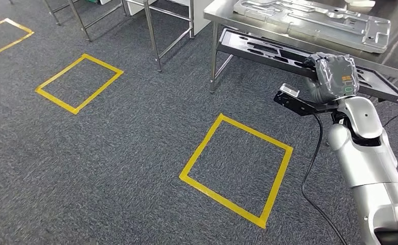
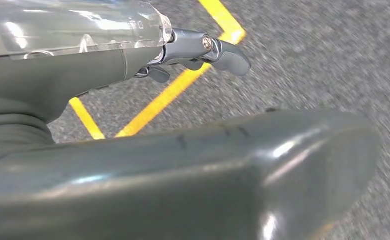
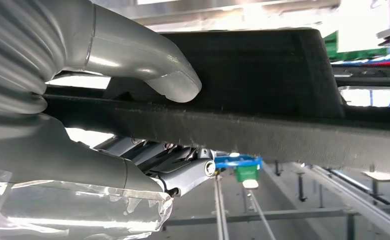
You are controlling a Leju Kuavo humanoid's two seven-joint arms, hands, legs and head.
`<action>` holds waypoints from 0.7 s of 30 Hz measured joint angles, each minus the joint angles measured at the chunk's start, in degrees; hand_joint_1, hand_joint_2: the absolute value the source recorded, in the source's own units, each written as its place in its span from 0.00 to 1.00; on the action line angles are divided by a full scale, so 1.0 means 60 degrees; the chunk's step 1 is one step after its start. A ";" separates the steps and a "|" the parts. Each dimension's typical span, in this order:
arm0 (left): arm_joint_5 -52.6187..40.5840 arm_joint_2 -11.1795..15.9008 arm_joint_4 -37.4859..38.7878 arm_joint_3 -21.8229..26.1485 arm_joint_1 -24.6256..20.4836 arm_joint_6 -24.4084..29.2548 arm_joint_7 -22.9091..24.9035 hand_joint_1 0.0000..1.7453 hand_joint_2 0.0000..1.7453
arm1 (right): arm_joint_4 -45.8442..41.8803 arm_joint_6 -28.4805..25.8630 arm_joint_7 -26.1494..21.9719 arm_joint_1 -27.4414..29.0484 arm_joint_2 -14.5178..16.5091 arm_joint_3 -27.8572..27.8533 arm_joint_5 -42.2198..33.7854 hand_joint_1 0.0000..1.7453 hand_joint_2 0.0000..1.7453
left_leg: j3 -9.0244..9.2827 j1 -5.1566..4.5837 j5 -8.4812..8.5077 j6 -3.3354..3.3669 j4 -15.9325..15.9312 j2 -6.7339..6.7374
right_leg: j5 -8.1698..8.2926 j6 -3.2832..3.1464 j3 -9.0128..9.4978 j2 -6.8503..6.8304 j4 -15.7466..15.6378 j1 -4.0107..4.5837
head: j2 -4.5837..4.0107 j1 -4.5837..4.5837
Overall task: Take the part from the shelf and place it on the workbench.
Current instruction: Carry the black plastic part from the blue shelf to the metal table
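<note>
One robot hand (image 1: 334, 76), the right, does the work here: it grips the near edge of the black part (image 1: 268, 51), a long flat panel with cut-outs held in the air beside the steel worktop (image 1: 391, 51). The right wrist view shows the thumb (image 3: 147, 65) on one face of the black edge and the fingers (image 3: 177, 170) curled beneath, so the pinch looks closed on it. A silver panel (image 1: 314, 20) already lies on the worktop. To do this well, keep the part level while carrying it; held by one long edge, it may sag or twist. The left robot hand (image 2: 203, 50) hangs over the carpet, fingers loosely apart, holding nothing.
</note>
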 joint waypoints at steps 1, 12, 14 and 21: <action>0.0007 -0.0004 0.0002 0.0000 0.0012 -0.0006 -0.0011 0.00 0.00 | 0.0012 0.0000 0.0018 -0.0017 0.0016 0.0004 -0.0005 1.00 1.00 | 0.0158 -0.0002 0.0042 0.0028 -0.0335 -0.0112 | -0.0042 0.0050 0.0017 0.0066 -0.0003 -0.0008 | -0.0001 0.0003; 0.0101 -0.0049 0.0005 0.0005 0.0049 -0.0165 -0.0086 0.00 0.00 | 0.0068 0.0017 0.0272 0.0059 0.0040 0.0007 0.0083 1.00 1.00 | 0.1203 0.0008 -0.0674 0.0326 -0.0759 0.0144 | -0.0603 0.0451 -0.1839 -0.0536 0.2469 -0.0096 | 0.0001 0.0015; 0.0097 -0.0055 0.0005 0.0004 0.0080 -0.0183 -0.0094 0.00 0.00 | 0.0070 0.0023 0.0289 0.0074 0.0034 0.0002 0.0078 1.00 1.00 | 0.1516 0.0006 -0.0928 0.0275 -0.0769 0.0150 | 0.0358 0.0377 -0.1593 -0.0572 0.1232 -0.0082 | 0.0000 0.0016; 0.0087 -0.0046 0.0012 0.0004 0.0018 -0.0298 -0.0118 0.00 0.00 | 0.0039 0.0068 0.0307 0.0035 -0.0012 -0.0020 0.0040 1.00 1.00 | 0.1766 0.0003 -0.1099 -0.0072 -0.0190 0.0217 | 0.0781 -0.0060 -0.0922 -0.0527 -0.0101 0.0039 | 0.0002 0.0015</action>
